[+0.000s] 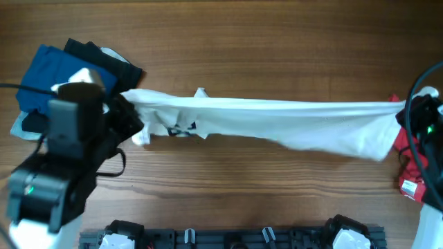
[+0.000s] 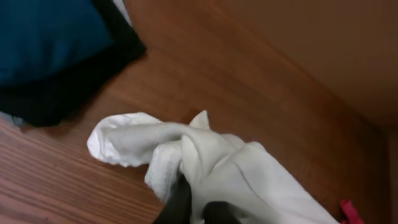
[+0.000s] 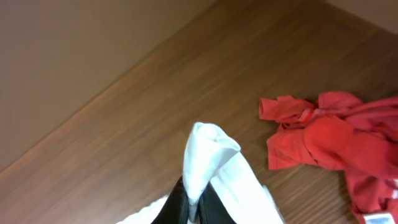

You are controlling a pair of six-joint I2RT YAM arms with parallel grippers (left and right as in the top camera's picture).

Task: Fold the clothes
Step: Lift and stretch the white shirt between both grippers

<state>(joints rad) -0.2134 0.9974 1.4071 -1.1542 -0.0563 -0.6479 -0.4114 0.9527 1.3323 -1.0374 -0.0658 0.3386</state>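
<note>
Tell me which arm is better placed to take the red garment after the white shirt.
The right, probably: the red garment lies beside the right pincer, while the left pincer grips the white shirt at its far end.

Even, soft, moderately bright light; overhead view fairly sharp, with a thin shadow under the white T-shirt (image 1: 277, 121) on the tabletop (image 1: 277, 41); both wrist views blurrier, dimmer toward the upper background, cloth nearest the lens out of focus.

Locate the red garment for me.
In the overhead view the red garment lies crumpled at the far right, just beside the right tool, which grips one end of the white T-shirt.
</note>
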